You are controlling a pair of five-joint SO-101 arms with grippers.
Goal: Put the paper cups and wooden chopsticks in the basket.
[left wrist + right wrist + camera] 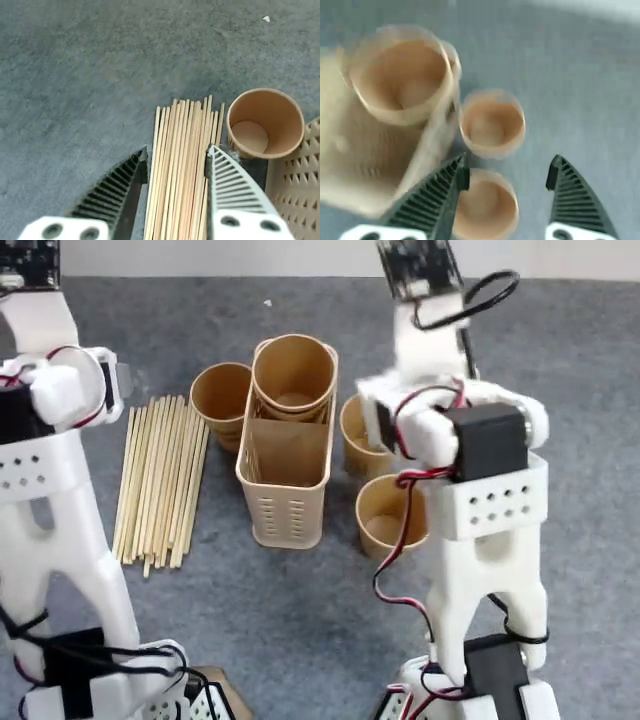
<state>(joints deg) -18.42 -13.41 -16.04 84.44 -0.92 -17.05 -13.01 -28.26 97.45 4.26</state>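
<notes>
The left gripper [177,150] is held half open over the chopsticks [182,130]; the right gripper [509,165] is spread wide above two loose cups [491,122] beside the basket [285,505]. Stacked cups [293,370] are seen in the basket

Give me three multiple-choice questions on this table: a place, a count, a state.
1. Where do the chopsticks lie? A on the table beside the basket; B in the basket; C in a cup.
2. How many cups stand outside the basket? A one; B three; C five.
3. The left gripper is: A open; B shut on a chopstick; C shut on a cup.
1 A: flat on the table. 2 B: one on the chopsticks' side, two opposite. 3 A: fingers apart over the chopsticks.
</notes>
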